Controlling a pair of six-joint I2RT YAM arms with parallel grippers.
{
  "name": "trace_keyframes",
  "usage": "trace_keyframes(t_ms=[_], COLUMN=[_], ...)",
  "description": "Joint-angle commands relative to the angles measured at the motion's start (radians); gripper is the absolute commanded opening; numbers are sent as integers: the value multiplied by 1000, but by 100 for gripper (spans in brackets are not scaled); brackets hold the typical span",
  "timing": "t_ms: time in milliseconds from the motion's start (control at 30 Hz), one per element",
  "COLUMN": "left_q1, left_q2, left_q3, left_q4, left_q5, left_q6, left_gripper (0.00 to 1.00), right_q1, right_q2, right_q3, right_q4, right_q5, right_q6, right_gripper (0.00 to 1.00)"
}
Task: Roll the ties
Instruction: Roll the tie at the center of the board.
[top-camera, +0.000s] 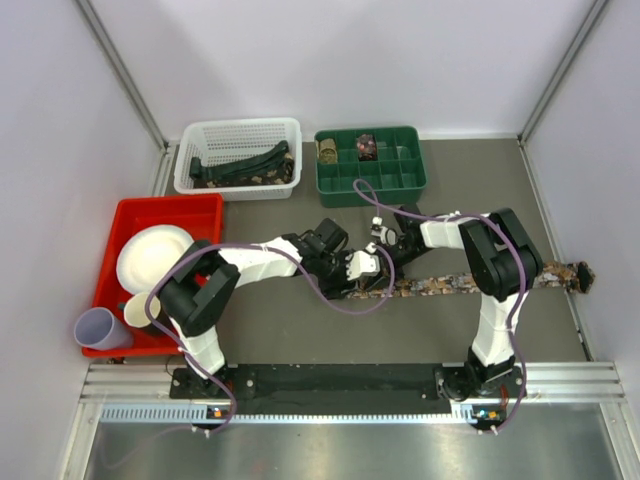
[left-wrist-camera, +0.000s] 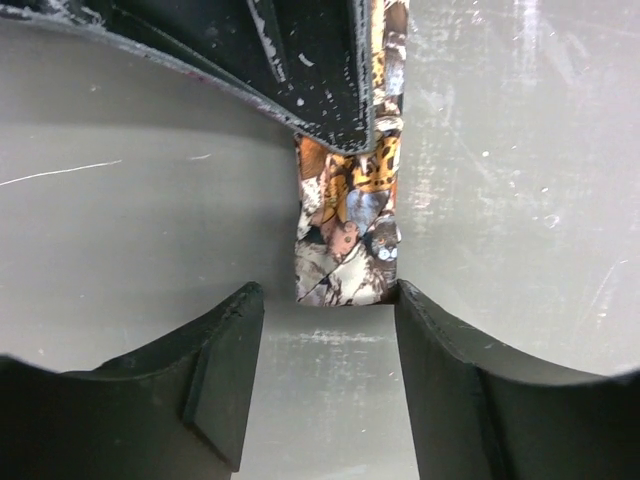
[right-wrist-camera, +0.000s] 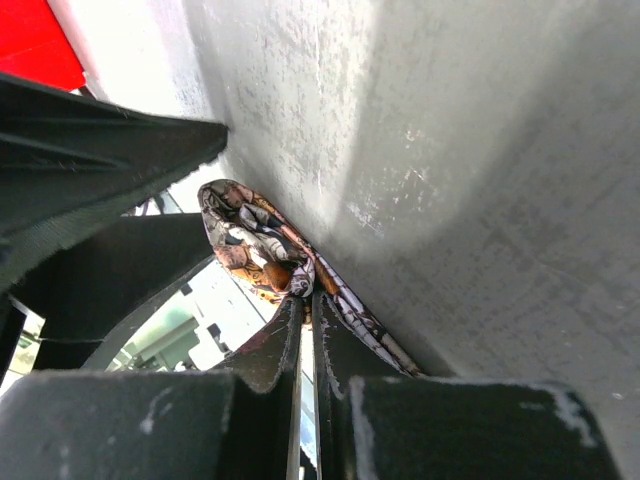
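A brown-red patterned tie (top-camera: 450, 284) lies flat across the table, running right to its far end (top-camera: 578, 272). Its near end (left-wrist-camera: 345, 250) sticks out from under the black fingers (left-wrist-camera: 320, 70) of my right gripper. In the left wrist view, my left gripper (left-wrist-camera: 325, 295) is open just short of that end, and its right fingertip touches the tie's corner. My right gripper (right-wrist-camera: 305, 297) is shut, with the tie's end (right-wrist-camera: 255, 245) curled over its tips. Both grippers meet at mid-table (top-camera: 372, 268).
At the back, a white basket (top-camera: 238, 133) holds dark ties (top-camera: 245, 165). Beside it a green compartment tray (top-camera: 372, 178) holds two rolled ties (top-camera: 366, 146). On the left are a red tray (top-camera: 170, 212) with a white plate (top-camera: 153, 255) and a purple cup (top-camera: 100, 328). Purple cables (top-camera: 345, 305) loop over the arms.
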Motion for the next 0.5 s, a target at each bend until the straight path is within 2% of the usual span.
trace_keyframes(t_ms=[0, 267, 467], left_q1=[-2, -6, -7], left_q2=[-23, -13, 26], left_q3=[9, 73, 137], left_q4=[-23, -38, -23], left_q5=[62, 126, 145], left_q6=[-31, -57, -109], left_gripper=[56, 39, 37], right_q1=[-1, -1, -1], right_q2=[35, 51, 55], right_q3=[15, 15, 15], right_q4=[5, 11, 14], right_q5=[114, 125, 123], right_q6=[-29, -20, -19], right_gripper=[0, 0, 0])
